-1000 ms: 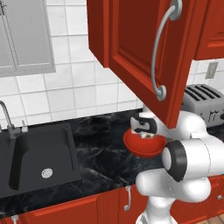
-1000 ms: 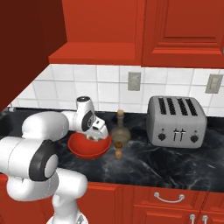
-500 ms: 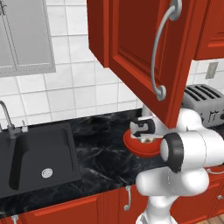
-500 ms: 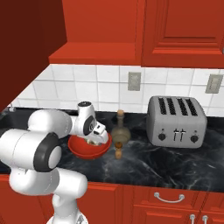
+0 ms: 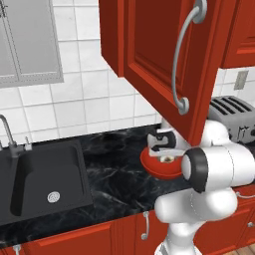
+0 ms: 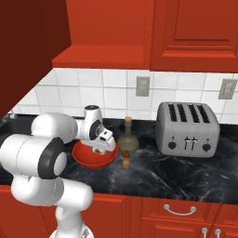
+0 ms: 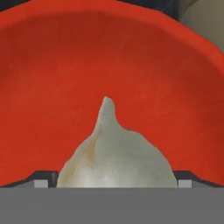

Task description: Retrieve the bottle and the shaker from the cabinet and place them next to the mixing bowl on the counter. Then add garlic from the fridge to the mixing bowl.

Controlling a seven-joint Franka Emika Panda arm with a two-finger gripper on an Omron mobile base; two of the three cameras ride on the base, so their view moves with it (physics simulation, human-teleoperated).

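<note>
Black counter [image 6: 153,172], garlic [image 7: 116,157] tip-up in mixing bowl [image 7: 52,78] between tool [image 7: 113,177] tips, gripped

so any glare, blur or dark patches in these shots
Hand view: soft and slightly blurry up close, garlic against evenly lit mixing bowl, no glare. Left base view: sharp, a bright glint on the cabinet handle. Right base view: deep shadow on the red panel at far left.

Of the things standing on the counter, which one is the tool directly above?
The mixing bowl, glossy red-orange; the tool hangs over it. The bottle and toaster stand off to its side.
</note>
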